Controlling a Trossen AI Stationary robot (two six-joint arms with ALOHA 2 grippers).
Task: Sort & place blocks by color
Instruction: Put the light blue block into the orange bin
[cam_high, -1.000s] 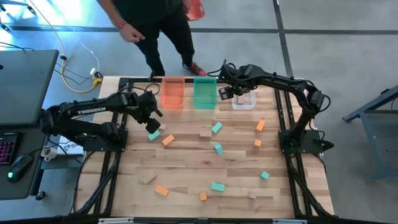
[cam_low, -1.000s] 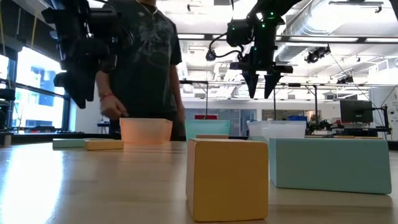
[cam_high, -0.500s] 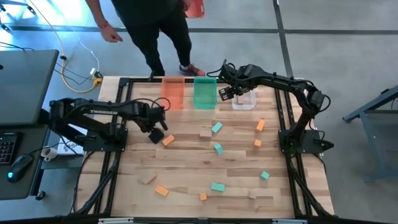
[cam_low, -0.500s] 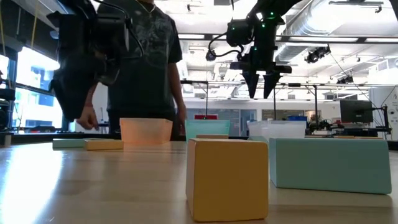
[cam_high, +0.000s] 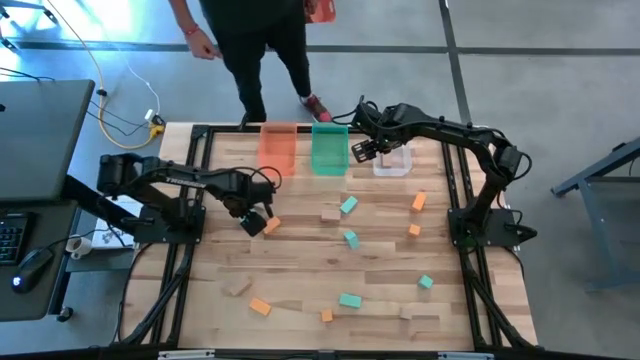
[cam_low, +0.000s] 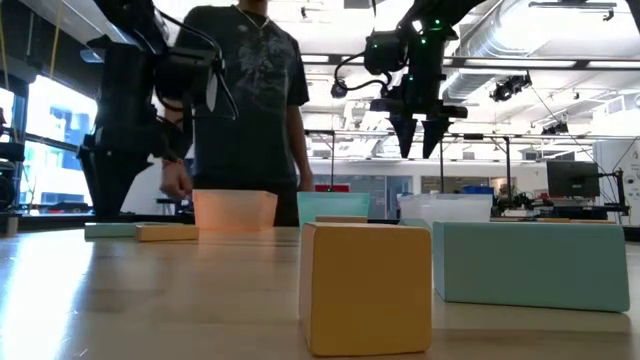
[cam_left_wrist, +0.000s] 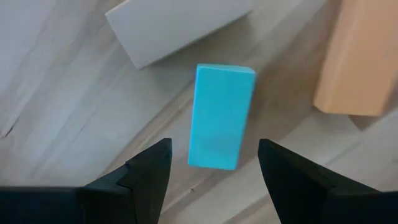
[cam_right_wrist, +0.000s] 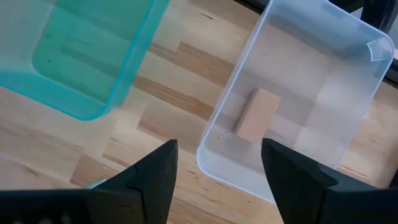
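Hovering over a teal block (cam_left_wrist: 221, 116), left pincer (cam_left_wrist: 214, 163) spread wide, tan block (cam_left_wrist: 177, 28) and orange block (cam_left_wrist: 357, 62) crowding it, right pincer (cam_right_wrist: 217, 163) released above clear tray (cam_right_wrist: 348, 81) holding one tan block (cam_right_wrist: 256, 114), person (cam_high: 255, 40) behind surface (cam_high: 380, 275).

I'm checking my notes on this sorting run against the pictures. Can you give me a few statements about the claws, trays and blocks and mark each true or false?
1. The left claw is open above a teal block lying on the table. True.
2. The clear tray holds no block. False: one tan block lies in it.
3. The right claw grips an orange block. False: it is open and holds nothing, hanging between the green tray and the clear tray.
4. An orange block lies beside the teal block under the left claw. True.
5. A person stands beyond the table's far edge. True.
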